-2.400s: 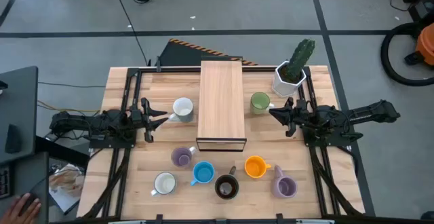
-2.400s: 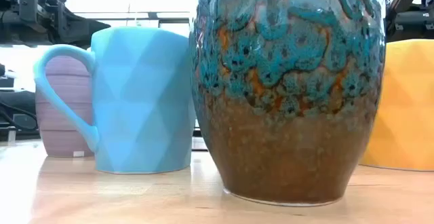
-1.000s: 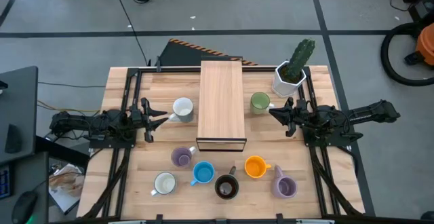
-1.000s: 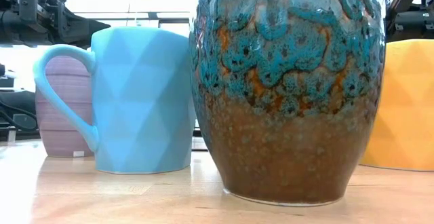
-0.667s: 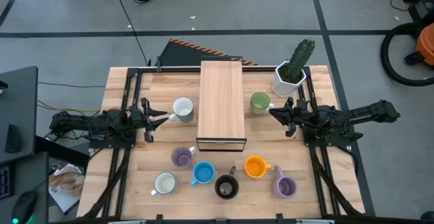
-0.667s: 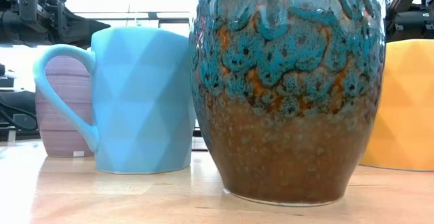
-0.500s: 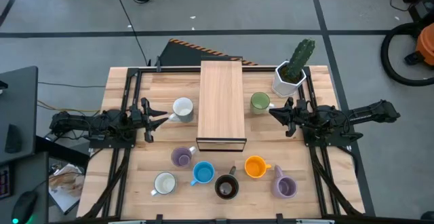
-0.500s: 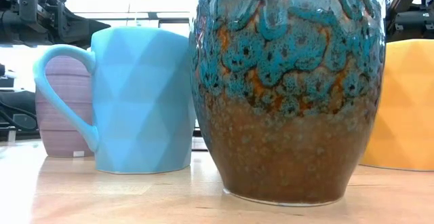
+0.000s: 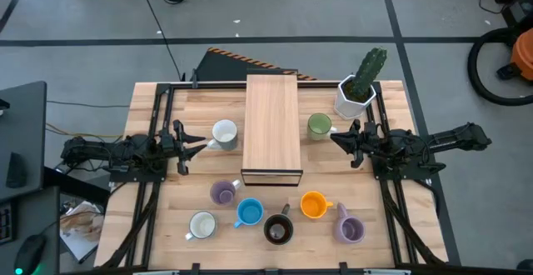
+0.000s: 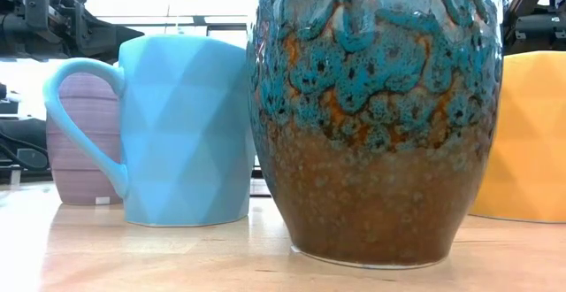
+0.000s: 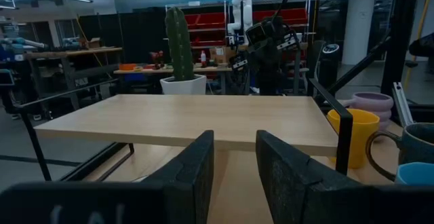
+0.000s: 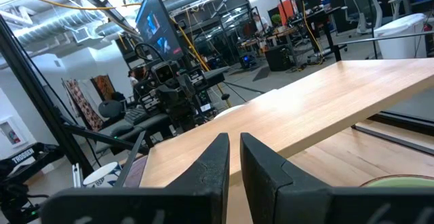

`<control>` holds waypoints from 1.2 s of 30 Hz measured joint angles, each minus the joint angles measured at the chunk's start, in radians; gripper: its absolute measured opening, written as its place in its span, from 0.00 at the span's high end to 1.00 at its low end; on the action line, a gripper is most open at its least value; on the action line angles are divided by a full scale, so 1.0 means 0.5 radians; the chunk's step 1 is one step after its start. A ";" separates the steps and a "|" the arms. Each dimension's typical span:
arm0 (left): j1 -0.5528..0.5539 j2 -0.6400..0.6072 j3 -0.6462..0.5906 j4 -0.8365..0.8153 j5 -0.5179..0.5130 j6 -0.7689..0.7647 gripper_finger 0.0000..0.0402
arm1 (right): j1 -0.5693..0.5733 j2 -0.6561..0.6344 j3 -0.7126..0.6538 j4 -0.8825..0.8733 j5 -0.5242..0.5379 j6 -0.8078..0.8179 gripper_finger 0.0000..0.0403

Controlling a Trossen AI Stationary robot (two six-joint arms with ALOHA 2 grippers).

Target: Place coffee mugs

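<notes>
Eight mugs stand upright on the table. In the high view a white mug [image 9: 224, 133] and a green mug [image 9: 319, 125] flank the raised wooden shelf [image 9: 272, 129]. Near the front edge stand a lavender mug [image 9: 222, 193], a blue mug [image 9: 249, 213], a second white mug [image 9: 202, 224], a dark brown mug [image 9: 278, 229], an orange mug [image 9: 312, 204] and a second lavender mug [image 9: 350, 227]. My left gripper [image 9: 196, 141] hovers slightly open just left of the first white mug's handle. My right gripper [image 9: 338, 137] is barely open, just right of the green mug [image 12: 400, 180].
A white hexagonal pot with a cactus [image 9: 356, 92] stands at the far right corner, behind my right arm. The low view is filled by the blue mug [image 10: 181, 128], the brown glazed mug [image 10: 376, 115] and the orange mug [image 10: 526, 133]. Black frame rails run along both table sides.
</notes>
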 joint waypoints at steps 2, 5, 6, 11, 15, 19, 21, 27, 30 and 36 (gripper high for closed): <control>0.000 -0.001 0.001 0.000 0.000 -0.001 0.71 | 0.000 0.000 0.000 0.000 0.000 0.000 0.89; 0.000 0.000 0.001 0.006 0.000 -0.003 0.71 | 0.000 0.000 -0.001 -0.001 0.000 0.000 0.89; 0.000 0.000 0.000 0.015 -0.006 -0.006 0.71 | -0.001 0.000 -0.001 -0.001 0.000 -0.007 0.89; 0.000 0.000 0.001 0.226 -0.084 -0.148 0.71 | 0.000 0.001 -0.001 0.000 0.000 -0.211 0.89; 0.000 0.000 0.001 0.279 -0.082 -0.198 0.71 | 0.000 0.001 -0.001 0.049 0.077 -0.215 0.89; 0.004 0.005 0.042 0.163 -0.082 -0.550 0.71 | -0.001 0.001 -0.002 0.109 0.146 -0.207 0.89; 0.005 0.061 0.155 -0.070 -0.082 -0.696 0.71 | 0.000 0.000 -0.002 0.140 0.143 -0.135 0.89; 0.004 0.389 0.360 -0.285 -0.051 -0.740 0.71 | -0.011 0.002 -0.002 0.230 0.198 -0.205 0.89; 0.005 0.597 0.450 -0.355 -0.029 -0.690 0.71 | -0.023 0.001 -0.002 0.303 0.192 -0.277 0.89; 0.004 1.028 0.661 -0.507 -0.007 -0.815 0.71 | -0.025 0.001 -0.001 0.478 0.219 -0.199 0.89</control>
